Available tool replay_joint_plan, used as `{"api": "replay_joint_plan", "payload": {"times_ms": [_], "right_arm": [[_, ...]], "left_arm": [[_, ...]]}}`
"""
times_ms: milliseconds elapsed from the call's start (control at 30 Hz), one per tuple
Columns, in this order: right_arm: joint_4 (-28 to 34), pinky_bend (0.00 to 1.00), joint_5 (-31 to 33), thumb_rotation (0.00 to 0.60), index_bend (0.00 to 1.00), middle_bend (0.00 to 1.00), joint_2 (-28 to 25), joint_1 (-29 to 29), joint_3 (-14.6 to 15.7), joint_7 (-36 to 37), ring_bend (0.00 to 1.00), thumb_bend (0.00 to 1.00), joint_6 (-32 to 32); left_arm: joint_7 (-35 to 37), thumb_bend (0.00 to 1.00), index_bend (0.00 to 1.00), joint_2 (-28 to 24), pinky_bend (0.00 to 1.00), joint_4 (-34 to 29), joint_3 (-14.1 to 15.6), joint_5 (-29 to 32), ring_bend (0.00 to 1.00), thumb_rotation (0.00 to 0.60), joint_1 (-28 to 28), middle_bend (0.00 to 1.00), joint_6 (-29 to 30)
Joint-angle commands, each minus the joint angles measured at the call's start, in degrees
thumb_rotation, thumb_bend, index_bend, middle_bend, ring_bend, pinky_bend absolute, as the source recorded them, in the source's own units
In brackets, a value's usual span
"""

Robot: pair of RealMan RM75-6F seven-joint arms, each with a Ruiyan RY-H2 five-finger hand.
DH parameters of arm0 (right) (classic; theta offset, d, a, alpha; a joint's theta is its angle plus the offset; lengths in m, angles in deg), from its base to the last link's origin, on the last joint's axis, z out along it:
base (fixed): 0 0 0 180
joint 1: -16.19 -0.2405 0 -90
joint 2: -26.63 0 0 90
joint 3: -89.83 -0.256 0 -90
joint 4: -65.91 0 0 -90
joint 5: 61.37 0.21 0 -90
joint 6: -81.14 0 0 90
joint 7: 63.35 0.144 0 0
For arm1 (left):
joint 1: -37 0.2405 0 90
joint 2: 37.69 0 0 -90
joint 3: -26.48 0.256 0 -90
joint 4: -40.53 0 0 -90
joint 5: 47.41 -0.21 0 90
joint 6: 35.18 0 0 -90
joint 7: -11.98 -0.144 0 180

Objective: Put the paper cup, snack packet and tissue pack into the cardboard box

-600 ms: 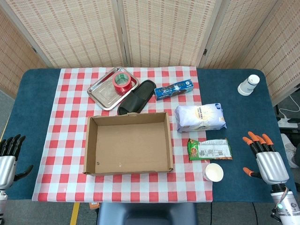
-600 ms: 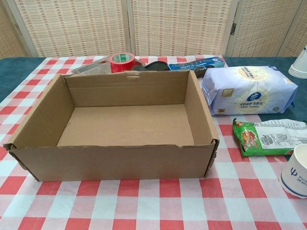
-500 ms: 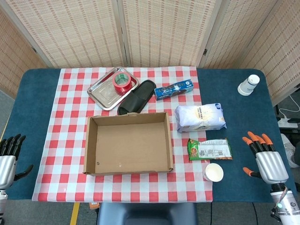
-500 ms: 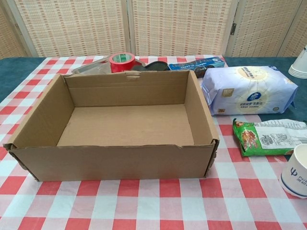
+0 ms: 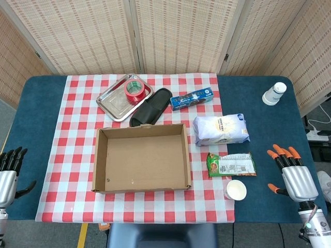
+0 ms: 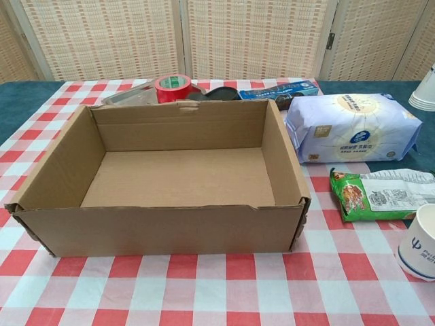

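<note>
Open brown cardboard box [image 5: 141,157] — sits on the red-and-white checked cloth [image 5: 77,134] covering the middle of the blue tabletop [image 5: 44,119]; flaps up, interior bare in both views.

White-and-lilac plastic tissue pack [image 5: 221,129] — lies flat on the cloth just right of the box's far right corner, apart from the box.

Green-and-white foil snack packet [image 5: 231,165] — lies flat in front of the tissue pack, near the cloth's right edge, close to the box's right wall but not touching it.

White paper cup with blue print [image 5: 235,190] — stands upright, mouth up, just in front of the snack packet at the cloth's near right corner.

Left robot hand [image 5: 9,173] — black-fingered, at the tabletop's left edge, fingers spread, holding nothing.

Right robot hand [image 5: 292,174] — orange-tipped fingers spread, over the blue tabletop well right of the cup, holding nothing.

Other items, far side of the box: metal tray [image 5: 124,97] carrying a red tape roll [image 5: 134,92]; black slipper [image 5: 151,107] beside the tray; long blue carton [image 5: 192,98]; stack of white cups [image 5: 273,93] on the far right of the tabletop.
</note>
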Motion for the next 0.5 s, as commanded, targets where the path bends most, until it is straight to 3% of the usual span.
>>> {"api": "replay_joint_plan", "payload": {"times_ms": [33, 367, 500], "right_arm": [[0.6, 0.00, 0.0, 0.600, 0.15, 0.03, -0.4, 0.2, 0.2, 0.3, 0.00, 0.03, 0.1], [3.0, 0.01, 0.3, 0.600, 0.14, 0.03, -2.3, 0.3, 1.0, 1.2, 0.00, 0.03, -1.3], [2.3, 0.15, -4.0, 0.600, 0.16, 0.03, -2.9, -1.3, 2.2, 3.4, 0.00, 0.03, -2.5]], "left_arm": [[0.2, 0.22, 0.00, -0.3, 0.04, -0.1, 0.0, 0.1, 0.00, 0.600, 0.1, 0.00, 0.0], [0.8, 0.22, 0.00, -2.1, 0.04, -1.9, 0.7, -0.4, 0.00, 0.600, 0.4, 0.00, -0.4], [1.2, 0.21, 0.00, -2.3, 0.04, -2.2, 1.0, -0.8, 0.00, 0.600, 0.3, 0.00, -0.7]]}}
